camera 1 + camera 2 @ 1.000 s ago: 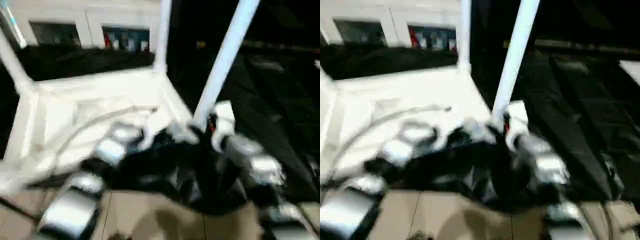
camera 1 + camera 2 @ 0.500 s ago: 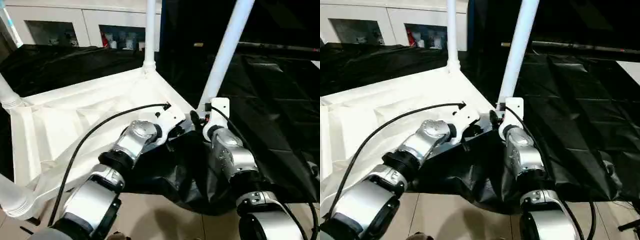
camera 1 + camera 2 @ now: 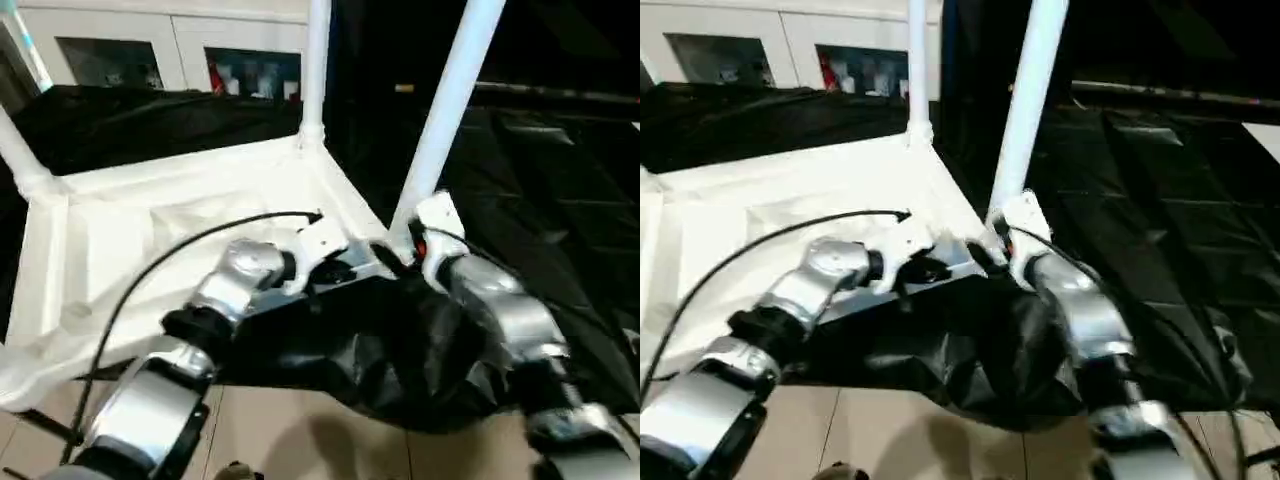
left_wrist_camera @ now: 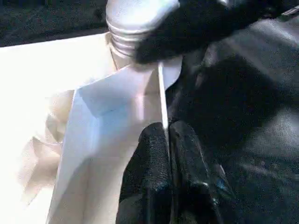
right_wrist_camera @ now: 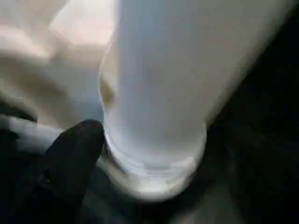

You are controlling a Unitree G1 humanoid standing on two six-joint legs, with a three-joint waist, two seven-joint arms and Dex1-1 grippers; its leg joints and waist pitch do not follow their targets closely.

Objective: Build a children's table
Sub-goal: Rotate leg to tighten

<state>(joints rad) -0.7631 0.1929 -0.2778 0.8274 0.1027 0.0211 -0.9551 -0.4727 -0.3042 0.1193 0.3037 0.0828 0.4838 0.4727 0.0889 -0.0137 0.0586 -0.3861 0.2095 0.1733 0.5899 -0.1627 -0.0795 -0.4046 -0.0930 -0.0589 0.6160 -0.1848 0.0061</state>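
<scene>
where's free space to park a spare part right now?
Bare ribbed underside of the table top, left of the left arm's cable. Also the black drape right of the near leg. Crowded at that leg's socket, where the left gripper and right gripper meet.

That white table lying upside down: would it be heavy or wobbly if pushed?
Probably light: the table top looks like thin ribbed plastic. Likely stiff, since the left pincer pinches just its rim. The tall legs might sway slightly.

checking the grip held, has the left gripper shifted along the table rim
No. The left gripper still pinches the table rim, just as near the base of the corner leg as before.
</scene>
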